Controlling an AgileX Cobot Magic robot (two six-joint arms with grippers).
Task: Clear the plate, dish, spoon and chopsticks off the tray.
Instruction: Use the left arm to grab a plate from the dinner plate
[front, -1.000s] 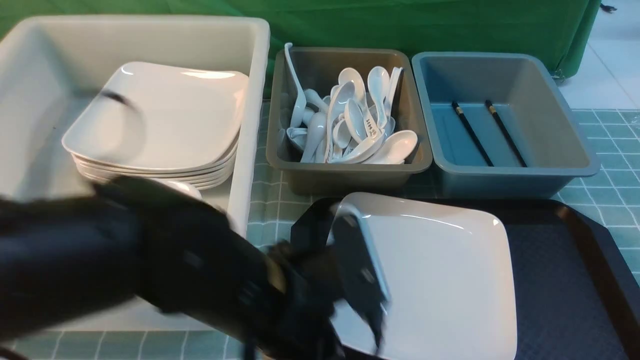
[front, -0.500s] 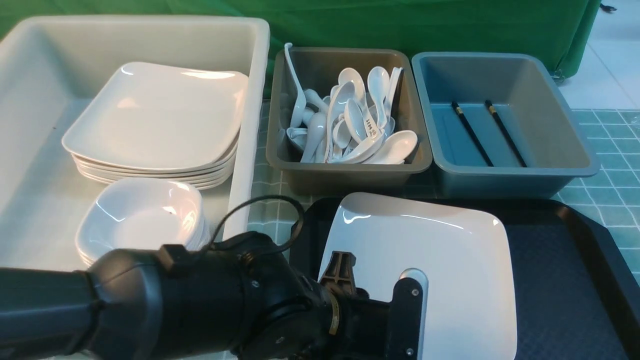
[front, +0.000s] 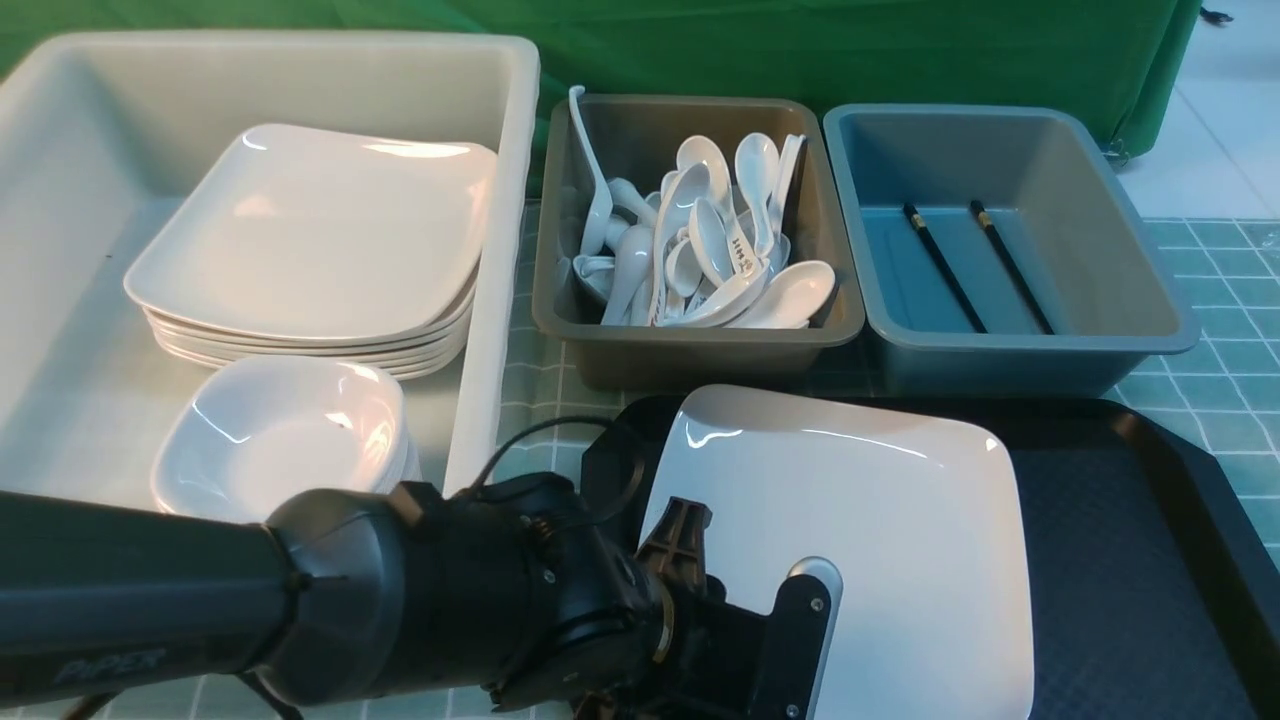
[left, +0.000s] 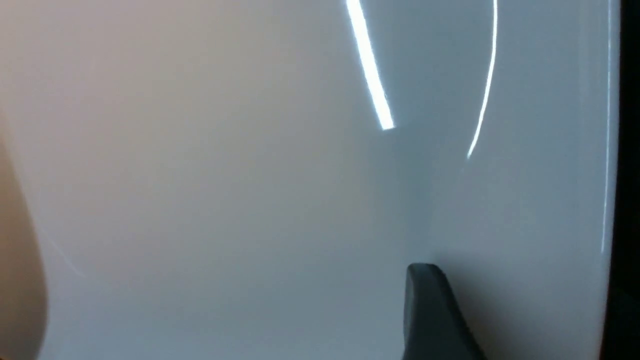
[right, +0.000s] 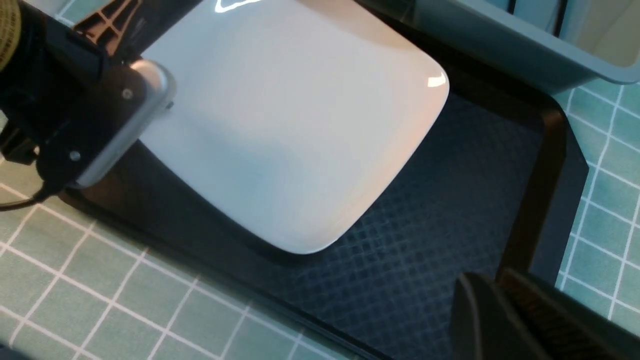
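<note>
Your view: plate (front: 900, 540) at 6 o'clock glossy white. Tray (front: 1110, 560) black, fine diamond pattern. Tub (front: 510, 200) at 10 o'clock off-white. Bin (front: 700, 360) at 12 o'clock grey-brown, spoons (front: 720, 250) white. Bin at 1 o'clock (front: 1000, 370) blue-grey; chopsticks (front: 946, 269) black, gold bands. Tablecloth (front: 1230, 300) teal, white grid. Backdrop (front: 800, 50) green.

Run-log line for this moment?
phase: plate pickup | left tool: at plate's left edge, grip unclear | tray: only plate visible
</note>
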